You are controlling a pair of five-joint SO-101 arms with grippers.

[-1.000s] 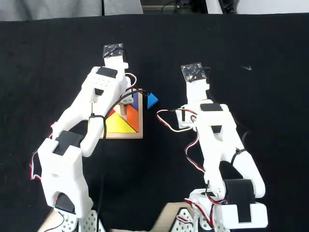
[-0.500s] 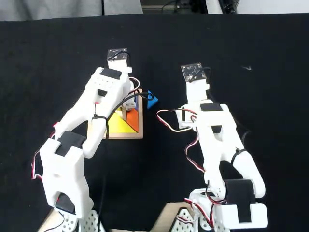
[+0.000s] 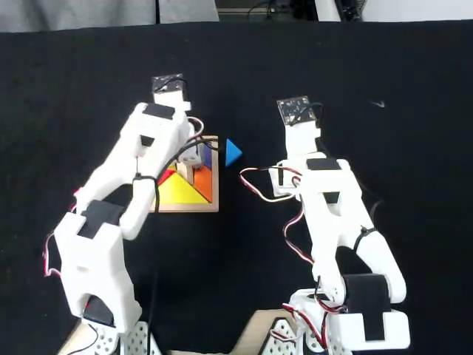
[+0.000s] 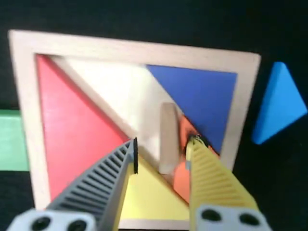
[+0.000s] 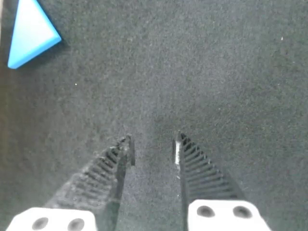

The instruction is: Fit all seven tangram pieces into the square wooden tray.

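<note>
Your left tool (image 4: 161, 147) hangs spread astride the tan wooden piece (image 4: 168, 139), which stands on edge in the square wooden tray (image 4: 24, 86), probably to tip it flat. Your right tool (image 5: 153, 144) is parted and empty.

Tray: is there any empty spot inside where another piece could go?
Yes: bare wood in the tray between the red triangle, the blue triangle and the rim. Near the orange piece it is crowded: the left gripper straddles a wooden piece there.

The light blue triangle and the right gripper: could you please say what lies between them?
Right wrist view: bare black table separates the right gripper from the light blue triangle.
</note>
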